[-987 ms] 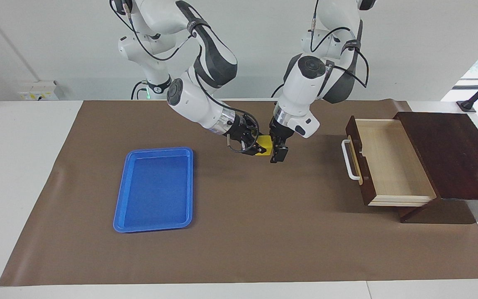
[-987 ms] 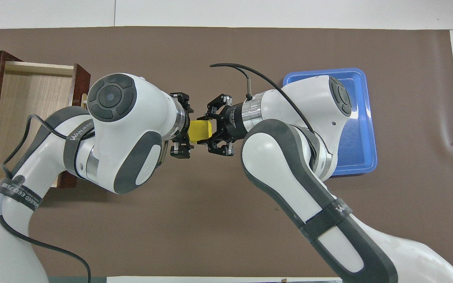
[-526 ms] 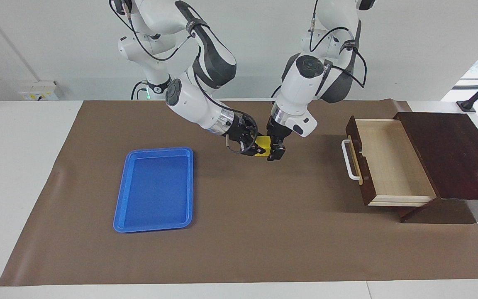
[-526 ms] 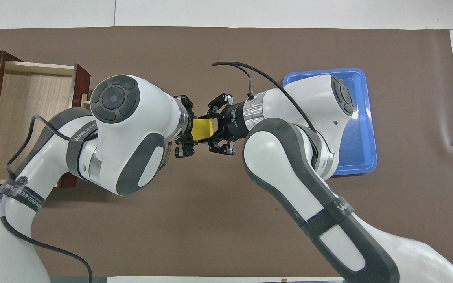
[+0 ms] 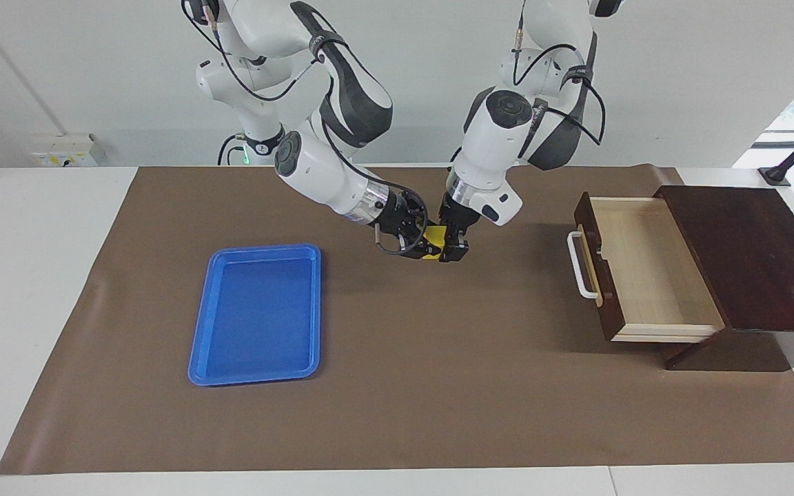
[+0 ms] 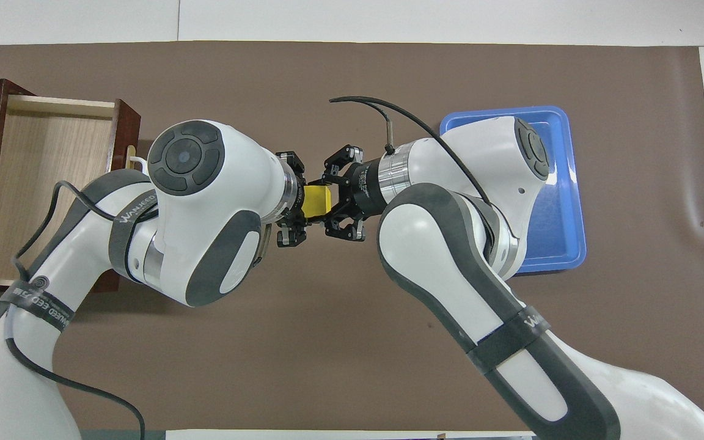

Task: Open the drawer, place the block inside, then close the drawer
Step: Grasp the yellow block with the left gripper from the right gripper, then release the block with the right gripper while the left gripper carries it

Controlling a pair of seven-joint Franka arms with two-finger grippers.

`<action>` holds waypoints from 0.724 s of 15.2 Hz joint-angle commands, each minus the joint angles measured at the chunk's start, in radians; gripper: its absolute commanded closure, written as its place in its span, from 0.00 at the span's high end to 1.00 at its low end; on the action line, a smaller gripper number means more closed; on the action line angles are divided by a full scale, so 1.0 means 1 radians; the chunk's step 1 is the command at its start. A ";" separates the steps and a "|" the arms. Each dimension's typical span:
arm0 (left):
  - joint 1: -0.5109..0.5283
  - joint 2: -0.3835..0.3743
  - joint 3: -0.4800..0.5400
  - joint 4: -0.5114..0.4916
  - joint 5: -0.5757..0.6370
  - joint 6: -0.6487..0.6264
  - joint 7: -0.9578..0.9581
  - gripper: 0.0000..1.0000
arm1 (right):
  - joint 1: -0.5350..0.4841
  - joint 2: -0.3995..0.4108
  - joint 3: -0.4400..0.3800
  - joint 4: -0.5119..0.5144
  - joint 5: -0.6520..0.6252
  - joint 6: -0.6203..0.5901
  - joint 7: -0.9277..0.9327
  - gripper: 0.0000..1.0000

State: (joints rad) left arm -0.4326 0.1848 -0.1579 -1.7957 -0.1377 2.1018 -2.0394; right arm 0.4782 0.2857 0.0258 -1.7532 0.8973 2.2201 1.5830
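STATE: left gripper [image 5: 451, 249] and right gripper [image 5: 422, 246] both clamp block [image 6: 316, 201] midair over mat [image 5: 397, 386] | drawer [image 5: 645, 269] open at left arm's end | RISK: double grip; uneven release twists or drops block

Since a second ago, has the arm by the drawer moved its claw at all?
Yes. The left gripper has shifted away from the open drawer toward the blue tray's end, closing onto the yellow block that the right gripper holds.
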 commanded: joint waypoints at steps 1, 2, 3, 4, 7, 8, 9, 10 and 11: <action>-0.006 -0.021 0.015 -0.010 -0.014 -0.022 0.031 0.00 | -0.007 -0.002 0.005 -0.002 0.043 0.010 0.003 0.00; 0.000 -0.022 0.017 -0.007 -0.014 -0.032 0.034 0.00 | -0.009 -0.002 0.005 -0.002 0.045 0.009 0.003 0.00; 0.011 -0.022 0.017 -0.005 -0.014 -0.040 0.042 0.00 | -0.009 -0.002 0.005 -0.002 0.046 0.009 0.008 0.25; 0.017 -0.022 0.017 -0.005 -0.014 -0.042 0.047 0.00 | -0.006 -0.002 0.003 -0.002 0.045 0.010 0.011 0.99; 0.020 -0.024 0.021 -0.002 -0.014 -0.043 0.048 0.00 | -0.012 -0.002 0.002 0.000 0.046 0.004 0.012 1.00; 0.028 -0.027 0.024 0.005 -0.011 -0.061 0.056 0.00 | -0.012 -0.002 0.002 0.001 0.046 0.004 0.015 1.00; 0.053 -0.036 0.026 0.019 -0.011 -0.097 0.086 0.00 | -0.010 -0.002 0.000 0.001 0.046 0.004 0.015 1.00; 0.092 -0.045 0.026 0.033 -0.010 -0.142 0.128 0.00 | -0.013 -0.002 -0.001 0.003 0.045 0.004 0.015 1.00; 0.138 -0.068 0.026 0.041 -0.007 -0.188 0.181 0.00 | -0.018 -0.003 -0.006 0.003 0.043 0.001 0.015 1.00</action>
State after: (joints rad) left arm -0.3783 0.1702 -0.1296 -1.7697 -0.1398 2.0120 -1.9519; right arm 0.4762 0.2871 0.0175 -1.7520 0.9222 2.2224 1.5835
